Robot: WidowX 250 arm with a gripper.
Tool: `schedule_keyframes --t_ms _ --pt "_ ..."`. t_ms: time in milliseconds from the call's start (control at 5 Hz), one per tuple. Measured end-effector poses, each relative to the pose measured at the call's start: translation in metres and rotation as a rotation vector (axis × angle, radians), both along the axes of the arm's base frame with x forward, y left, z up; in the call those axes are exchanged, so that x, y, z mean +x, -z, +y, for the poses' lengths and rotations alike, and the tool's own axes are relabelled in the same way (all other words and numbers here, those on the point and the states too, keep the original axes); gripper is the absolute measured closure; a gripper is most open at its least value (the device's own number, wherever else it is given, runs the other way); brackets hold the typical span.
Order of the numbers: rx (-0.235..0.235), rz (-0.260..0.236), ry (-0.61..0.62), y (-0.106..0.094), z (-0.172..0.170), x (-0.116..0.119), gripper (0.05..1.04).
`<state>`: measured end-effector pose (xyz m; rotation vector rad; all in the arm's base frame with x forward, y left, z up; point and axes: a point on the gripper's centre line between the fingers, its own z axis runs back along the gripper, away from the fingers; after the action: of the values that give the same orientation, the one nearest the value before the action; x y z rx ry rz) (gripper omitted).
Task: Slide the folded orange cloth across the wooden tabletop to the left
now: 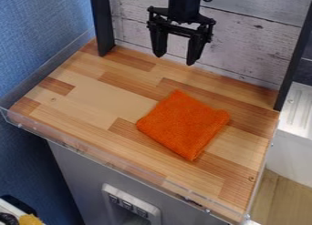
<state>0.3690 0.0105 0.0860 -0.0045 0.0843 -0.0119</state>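
The cloth (184, 124) is orange and soft-looking. It lies on the wood table (91, 101), and its shape is a bit like a square. It looks folded, but I can't tell how many times. Its top looks quite flat, with only small bumps. One corner points back to the wall (244, 42) and one points to the front. The corner on the right side of the view looks round and a little puffy.

The gripper (175, 59) hangs past the far side of the cloth, near the wall. Its two fingers point down and are wide apart. There is nothing between them, and they don't touch the cloth. There is a gap from them to the cloth.

How far along is the work? The cloth is down on the table and makes a neat, small pile, so that much looks done. The gripper has no grip on it. I can't tell if the work is just at its start or all done, as the cloth would look right for both. If there is more to do, I think all of the grabbing and moving is left. If not, the cloth is let go and the gripper is out of its way.
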Motion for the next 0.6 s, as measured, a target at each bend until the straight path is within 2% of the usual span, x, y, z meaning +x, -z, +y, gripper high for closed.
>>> schedule_keyframes --t_ms 400,600 --pt "-0.007 0.026 0.090 0.017 -0.013 -0.013 0.087" --pt "-0.005 -0.028 0.155 0.016 -0.022 -0.019 0.087"
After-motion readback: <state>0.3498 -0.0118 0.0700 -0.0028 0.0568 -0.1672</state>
